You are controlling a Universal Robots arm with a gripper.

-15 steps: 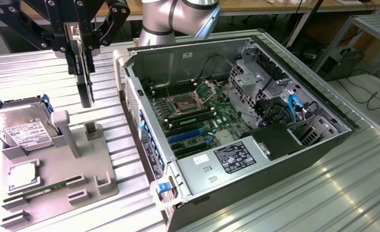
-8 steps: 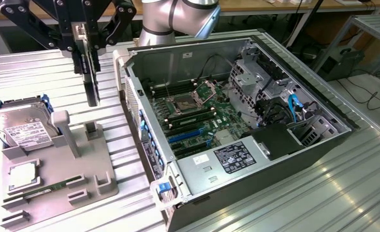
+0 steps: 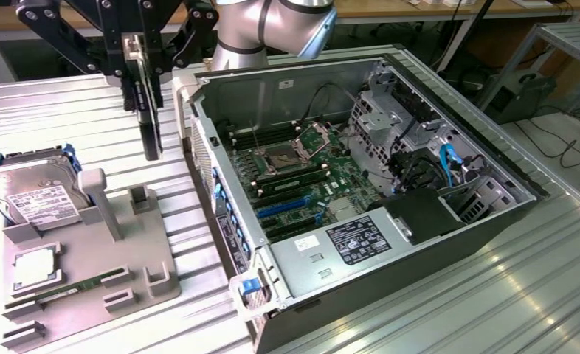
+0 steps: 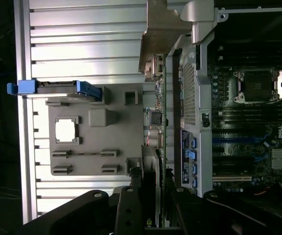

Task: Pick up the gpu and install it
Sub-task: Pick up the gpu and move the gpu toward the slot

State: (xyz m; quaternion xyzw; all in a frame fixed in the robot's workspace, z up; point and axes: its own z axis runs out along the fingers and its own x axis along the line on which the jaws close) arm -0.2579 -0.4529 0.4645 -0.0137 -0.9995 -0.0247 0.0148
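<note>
Gripper up high, fingers clamped on the top edge of the gpu — card hanging upright between tray and case — light and stiff but fragile, I'd judge, best held by its board edges, off the components.

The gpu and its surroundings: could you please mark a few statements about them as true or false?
1. The gripper is shut on the gpu. True.
2. The gpu is seated in a slot on the motherboard. False: it hangs upright from the gripper, outside the computer case, on the exterior view's left of it.
3. The hard drive rests on the grey tray. True.
4. The computer case is closed by a side panel. False: it lies open, with the motherboard in plain sight.
</note>
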